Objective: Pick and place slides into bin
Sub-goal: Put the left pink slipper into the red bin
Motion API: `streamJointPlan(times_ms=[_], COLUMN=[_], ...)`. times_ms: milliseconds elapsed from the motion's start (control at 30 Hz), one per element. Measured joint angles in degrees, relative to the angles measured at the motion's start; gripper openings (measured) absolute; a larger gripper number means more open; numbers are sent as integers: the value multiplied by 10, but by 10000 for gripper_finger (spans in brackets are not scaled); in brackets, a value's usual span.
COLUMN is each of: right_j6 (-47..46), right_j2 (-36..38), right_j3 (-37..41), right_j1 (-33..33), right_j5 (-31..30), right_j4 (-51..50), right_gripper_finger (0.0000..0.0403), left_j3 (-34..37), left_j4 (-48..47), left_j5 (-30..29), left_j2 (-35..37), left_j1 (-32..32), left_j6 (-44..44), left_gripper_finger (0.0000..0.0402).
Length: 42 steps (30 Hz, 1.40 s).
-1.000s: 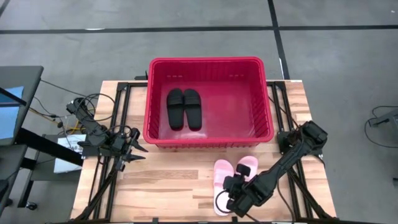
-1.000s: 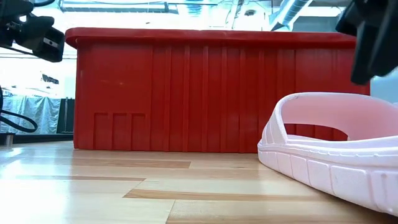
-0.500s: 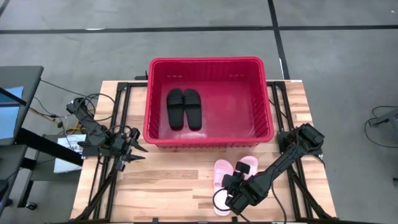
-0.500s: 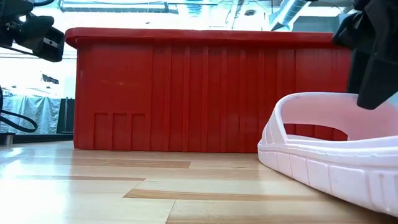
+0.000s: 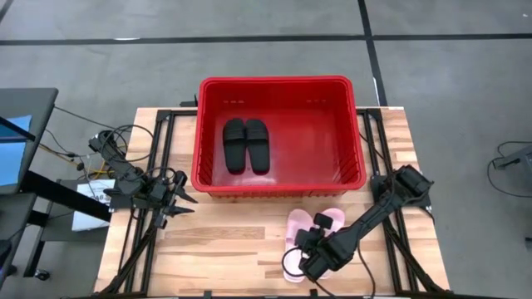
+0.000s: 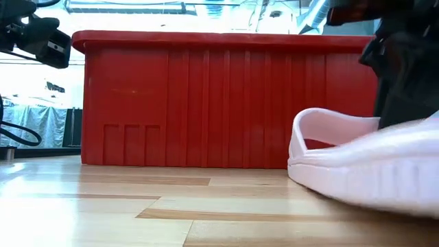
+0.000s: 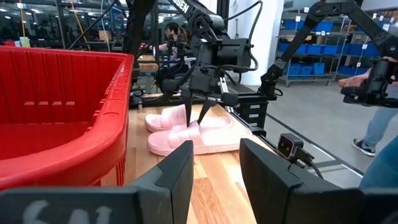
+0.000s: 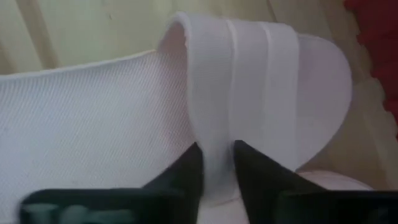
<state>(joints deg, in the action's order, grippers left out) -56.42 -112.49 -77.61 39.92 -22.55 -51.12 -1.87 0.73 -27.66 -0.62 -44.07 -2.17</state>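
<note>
The red bin (image 5: 278, 184) stands at the table's far middle with the black pair of slides (image 5: 247, 144) lying flat on its floor. The pink pair lies on the wood in front of the bin: one slide (image 5: 292, 237) to the left and nearer, the other (image 5: 331, 219) beside it. My right gripper (image 5: 309, 249) slants down onto the nearer pink slide (image 8: 93, 106) and is still closing on its strap. That slide shows blurred in the low view (image 6: 357, 171). My left gripper (image 5: 181, 204) waits open at the table's left, pointing level. My right gripper has the nearer pink slide's strap (image 8: 214, 124) at its edge between the two fingers (image 8: 186, 174). One finger stands on the footbed side of the strap, the other on its outer face. The fingers come steeply from above. The slide's sole is tipped in the low view.
The bin's near wall (image 6: 219, 96) rises high just behind the pink slides. The bin floor to the right of the black pair is bare. Black frame rails (image 5: 158, 166) run along both sides of the table. A person (image 7: 379, 93) stands in the room beyond the table.
My right gripper has come down and a little toward the bin onto the nearer pink slide. That slide has shifted and tipped, one end rising from the wood, and it now shows blurred in the low view.
</note>
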Motion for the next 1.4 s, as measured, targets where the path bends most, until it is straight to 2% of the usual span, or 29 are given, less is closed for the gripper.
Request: streamJointPlan(times_ms=[100, 133, 400, 767, 1133, 1333, 1400], right_j6=[0, 0, 10, 76, 105, 115, 149], right_j2=[-10, -11, 5, 12, 12, 12, 16], right_j3=[-1, -1, -20, -140, -308, -425, -449], right_j1=[-4, -5, -12, -5, 6, 6, 5], right_j5=[14, 17, 32, 26, -85, -208, -250], right_j4=[6, 8, 5, -69, -256, -392, -387], right_gripper_finger=[22, 14, 3, 1, 0, 0, 0], left_j3=[0, 0, 0, 0, 0, 0, 0], left_j4=[0, 0, 0, 0, 0, 0, 0], left_j5=[0, 0, 0, 1, 0, 0, 0], left_j2=[0, 0, 0, 0, 0, 0, 0], left_j1=[0, 0, 0, 0, 0, 0, 0], left_j6=[-3, -6, -6, 0, -2, 0, -2], left_gripper_finger=[121, 121, 121, 121, 121, 121, 121])
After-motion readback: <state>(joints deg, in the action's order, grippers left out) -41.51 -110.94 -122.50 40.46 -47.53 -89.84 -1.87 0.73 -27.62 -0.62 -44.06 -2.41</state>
